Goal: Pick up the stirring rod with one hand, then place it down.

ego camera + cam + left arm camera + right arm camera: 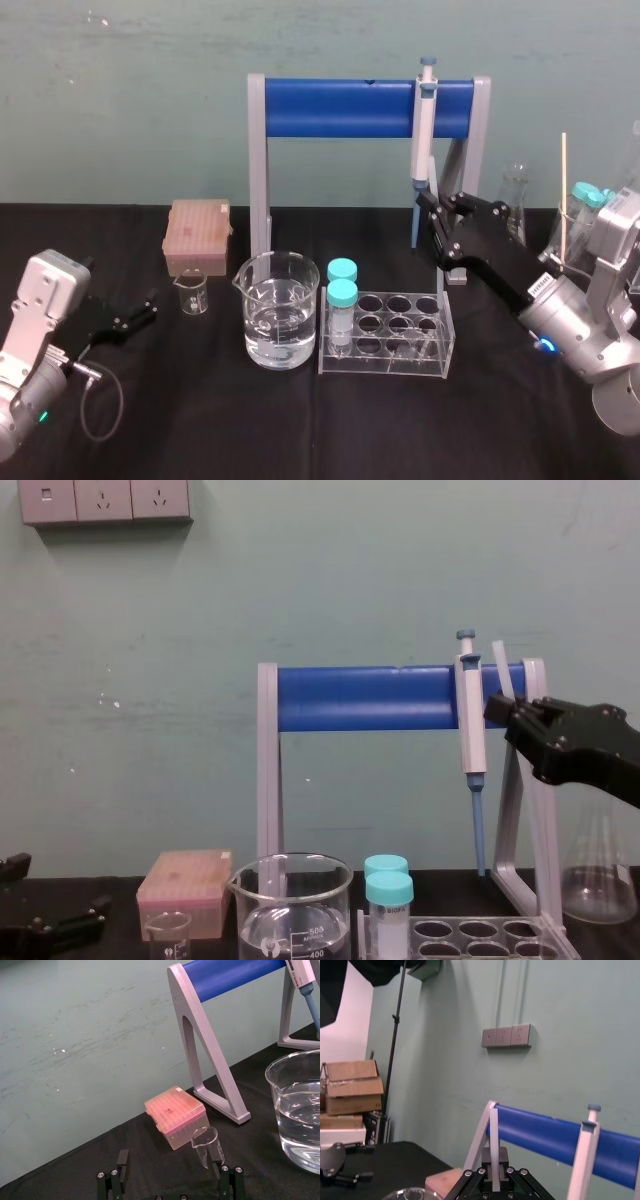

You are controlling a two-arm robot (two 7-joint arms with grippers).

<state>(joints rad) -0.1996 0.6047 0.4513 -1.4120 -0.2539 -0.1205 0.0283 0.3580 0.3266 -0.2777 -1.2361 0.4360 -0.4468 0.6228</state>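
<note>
Stirring rod point(498, 662) in right tool point(510, 712), beaker point(296, 912) 500

Beaker point(281, 322) left of tube rack point(400, 362) — pipette stand point(340, 108) behind both

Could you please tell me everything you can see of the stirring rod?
The stirring rod is thin, straight and whitish translucent, glass or plastic by its look. The right gripper is shut on its upper part and holds it in the air, off the table, by the right end of the pipette stand, beside the hanging pipette. It leans slightly, with its upper end free.
</note>
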